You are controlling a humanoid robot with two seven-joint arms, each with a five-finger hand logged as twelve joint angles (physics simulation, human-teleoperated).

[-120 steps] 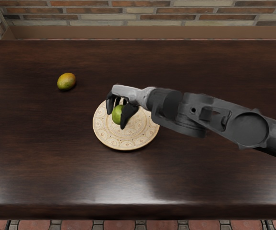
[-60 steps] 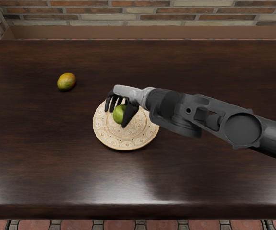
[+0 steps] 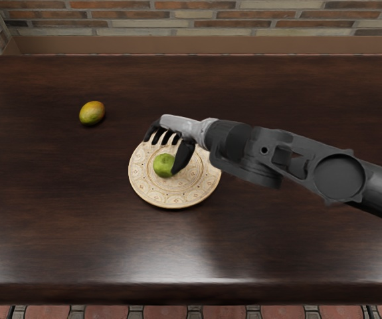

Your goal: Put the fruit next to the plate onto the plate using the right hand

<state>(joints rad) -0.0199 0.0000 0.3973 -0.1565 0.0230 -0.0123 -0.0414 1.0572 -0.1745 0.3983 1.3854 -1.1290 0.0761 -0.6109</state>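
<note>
Small green fruit (image 3: pixel 163 165) lies on round tan patterned plate (image 3: pixel 177 194).
Dark-fingered right hand (image 3: pixel 171 137) spread wide just beside it, holding nothing; fruit near-round, long axis unclear.

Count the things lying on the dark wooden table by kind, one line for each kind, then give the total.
Fruits: 2 (small round green fruit, oval orange-green fruit)
Plates: 1 (round beige patterned plate)
Total: 3
</note>
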